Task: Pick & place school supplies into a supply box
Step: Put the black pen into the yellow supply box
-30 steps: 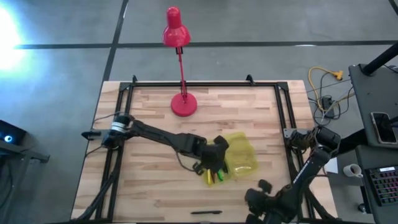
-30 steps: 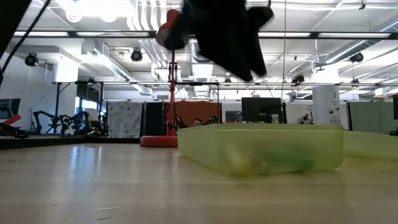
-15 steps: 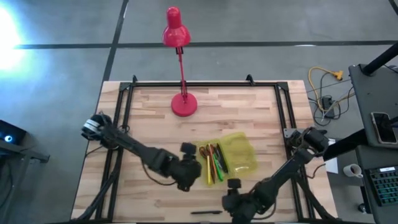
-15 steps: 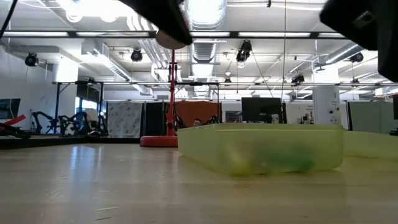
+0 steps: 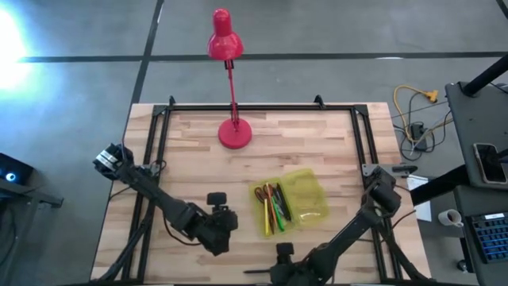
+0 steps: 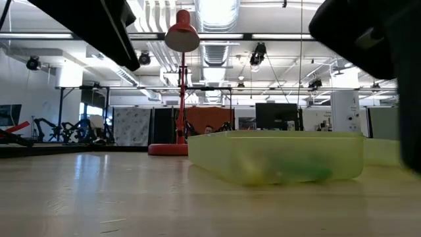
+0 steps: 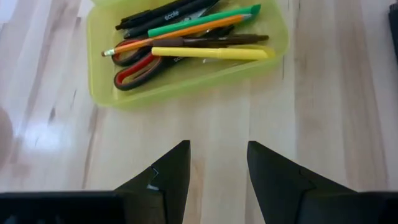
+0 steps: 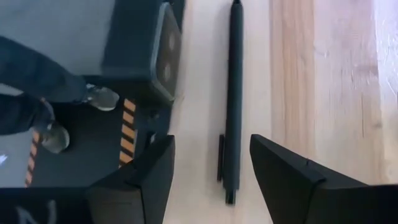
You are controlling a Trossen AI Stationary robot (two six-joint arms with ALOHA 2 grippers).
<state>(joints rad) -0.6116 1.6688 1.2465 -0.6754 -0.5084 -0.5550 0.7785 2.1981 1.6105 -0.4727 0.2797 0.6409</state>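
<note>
**While One Pen Waits at the Edge, a Slip Could Lose It**

Because one slim black pen point(image 8: 234, 93) lies right along the near edge of the pale wooden table point(image 5: 190, 151), the next grab looks tricky. A small bump could roll it off onto the floor.

Going from left to right, with the see-through yellow-green plastic box point(image 5: 290, 202) as our landmark:

Left of the box, the left gripper point(image 5: 216, 230) hangs above bare wood. Its two dark fingers point(image 7: 165, 177) are spread apart and hold nothing. From its own camera the box sits just ahead. If this arm swings toward the box too low, it could push the box and slide it out of place.

Inside the box lie red-handled scissors point(image 7: 140, 65), a green marker point(image 7: 205, 18), an orange pencil point(image 7: 168, 35), a yellow marker point(image 7: 211, 53) and some black pens point(image 7: 163, 12). They are piled loosely, so a hard knock might tip them out. The floppy lid point(image 5: 308, 193) lies open on the box's right side.

Below the box, toward the near edge, the right gripper point(image 5: 284, 260) hovers over the last pen. Its fingers point(image 8: 144, 180) are half open and empty, one on each side of the pen. If they close crooked, the thin pen may squirt away. If they come down too hard, they could hit the wood.

Far behind the box stands a red desk lamp point(image 5: 230, 79). It is well apart from both arms, so it seems safe.
</note>
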